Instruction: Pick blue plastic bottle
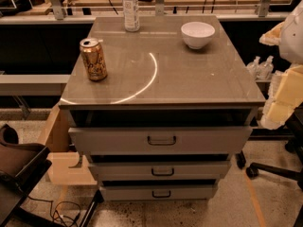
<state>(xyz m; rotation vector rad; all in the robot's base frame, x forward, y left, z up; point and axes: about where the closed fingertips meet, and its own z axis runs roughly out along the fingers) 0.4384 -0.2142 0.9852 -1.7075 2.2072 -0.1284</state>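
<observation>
The blue plastic bottle [130, 7] is a slim clear bottle with a whitish printed label. It stands upright at the back edge of the grey cabinet top [189, 79], left of centre. My gripper [285, 96] shows as white and cream parts at the right edge of the view, beside the cabinet's right side. It is far from the bottle and holds nothing that I can see.
A gold can [93, 59] stands on the left of the top. A white bowl [198, 34] sits at the back right. Two small pump bottles [260, 67] stand on a shelf to the right. The cabinet's three drawers [161, 140] are slightly open. Chairs flank the cabinet.
</observation>
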